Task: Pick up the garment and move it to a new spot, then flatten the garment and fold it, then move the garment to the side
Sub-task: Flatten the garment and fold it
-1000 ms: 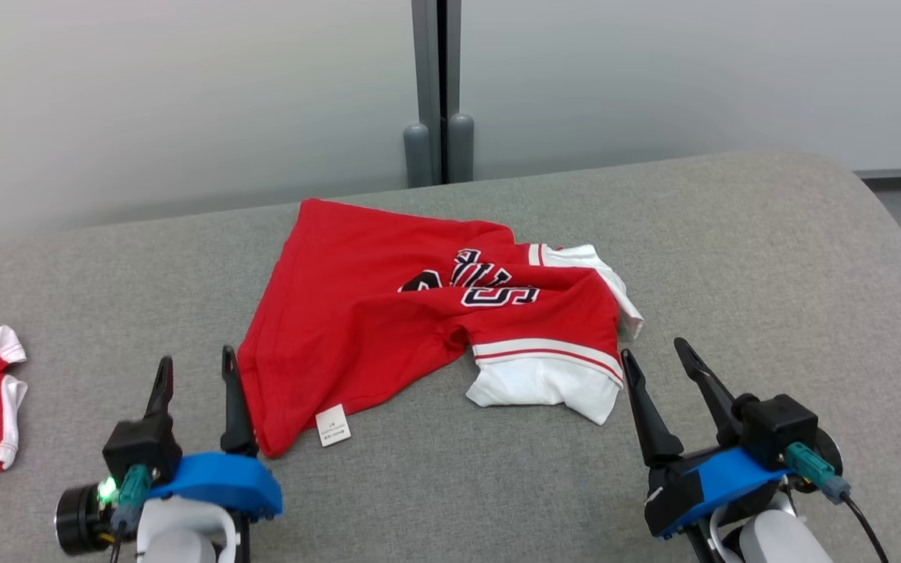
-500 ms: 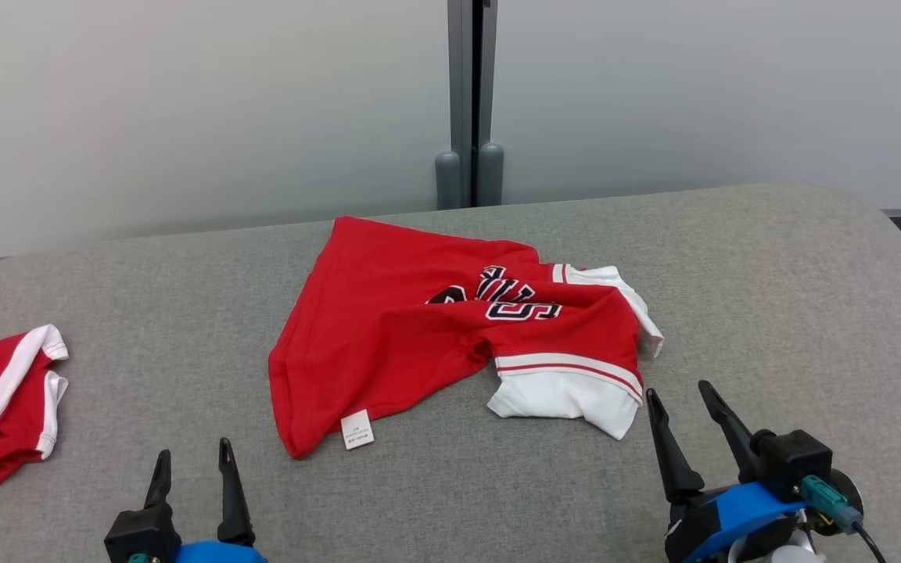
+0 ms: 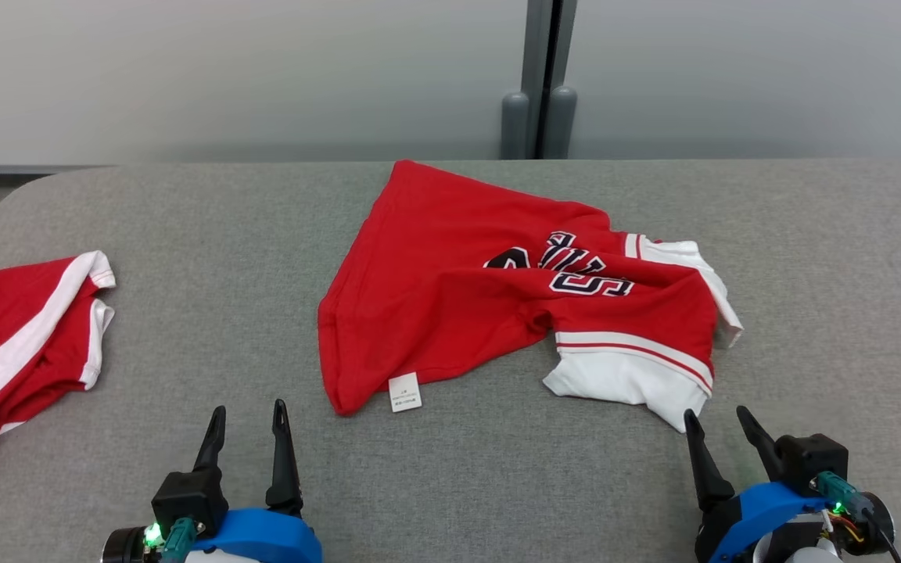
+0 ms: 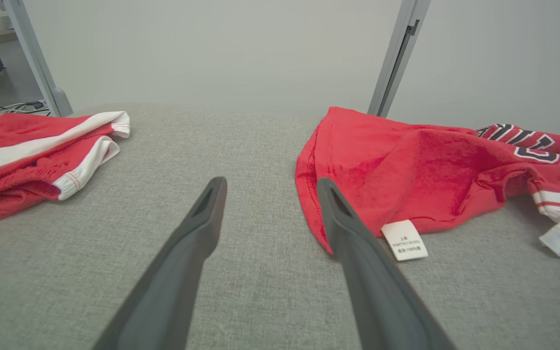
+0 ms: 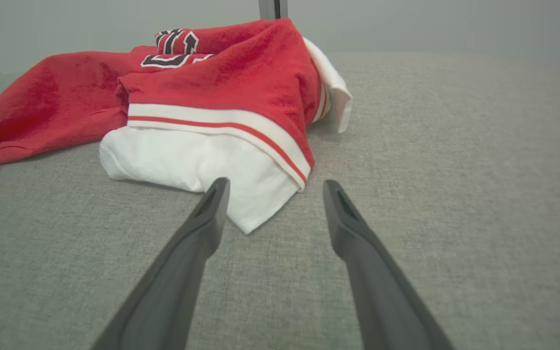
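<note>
Left gripper [image 3: 249, 407] farther back from garment [image 3: 458, 313]; right gripper [image 3: 715, 411]; 4 fingers [image 4: 358, 272] apart, empty; 2nd garment [image 3: 28, 328] leftward.

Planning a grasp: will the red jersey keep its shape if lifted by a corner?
Probably not: the jersey lies in soft rumples, so it should droop. It looks thin, likely light. Pushed, it would probably bunch on the textured surface.

Head camera: turned, so the bench [image 3: 184, 234] far edge now runs level.
Other red garment [image 3: 20, 344]: more of it in frame.
Left tool [image 3: 249, 407]: drawn back from the shirt [image 3: 458, 313], now apart from its label corner.
Right tool [image 3: 714, 411]: lower in frame.
</note>
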You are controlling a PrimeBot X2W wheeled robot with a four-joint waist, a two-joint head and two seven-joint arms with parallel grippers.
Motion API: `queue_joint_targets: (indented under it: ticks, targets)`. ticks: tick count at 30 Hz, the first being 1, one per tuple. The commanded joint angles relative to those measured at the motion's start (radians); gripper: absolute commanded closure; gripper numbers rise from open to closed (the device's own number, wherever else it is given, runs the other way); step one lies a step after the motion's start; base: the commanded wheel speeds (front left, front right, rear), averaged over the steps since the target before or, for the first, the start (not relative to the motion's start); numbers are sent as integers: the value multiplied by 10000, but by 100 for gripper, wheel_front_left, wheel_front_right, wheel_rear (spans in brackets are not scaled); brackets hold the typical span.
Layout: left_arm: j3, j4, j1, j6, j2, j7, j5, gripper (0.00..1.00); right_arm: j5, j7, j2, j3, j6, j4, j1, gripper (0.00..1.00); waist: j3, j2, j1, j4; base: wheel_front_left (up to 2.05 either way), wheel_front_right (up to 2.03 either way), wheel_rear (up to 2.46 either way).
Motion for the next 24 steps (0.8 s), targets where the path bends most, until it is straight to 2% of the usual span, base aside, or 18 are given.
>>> queue_joint_targets:
  ticks: [1,6,10,11,12,13,24]
  targets:
    - [-37,-8,-225,21,3,-27,17,0,-68,-16,-29,-102,1,139,-180,0,402,-1,-2,394,0,0,0]
    - [-106,-43,-388,-44,-2,-27,109,0,-145,-16,-17,-403,1,916,-551,0,744,-1,-2,703,0,0,0]
    - [-156,-33,-508,-42,-6,-27,9,0,172,37,16,-100,4,1324,-513,0,836,-1,-2,766,0,0,0]
    - [-176,-48,-561,-40,-4,-27,10,0,261,40,29,-6,4,1324,-491,15,852,-1,-2,743,0,0,0]
    - [-185,-69,-612,-22,-4,-27,-8,0,419,49,39,95,13,1293,-495,64,854,-1,-2,706,0,0,0]
    - [-200,-82,-636,-18,-3,-27,-31,0,535,50,50,208,13,1229,-493,100,843,-1,-2,658,0,0,0]
    - [-208,94,-284,-150,1,-26,-113,0,1086,-28,-15,260,1,-1463,-173,100,80,-1,-2,-501,0,0,0]
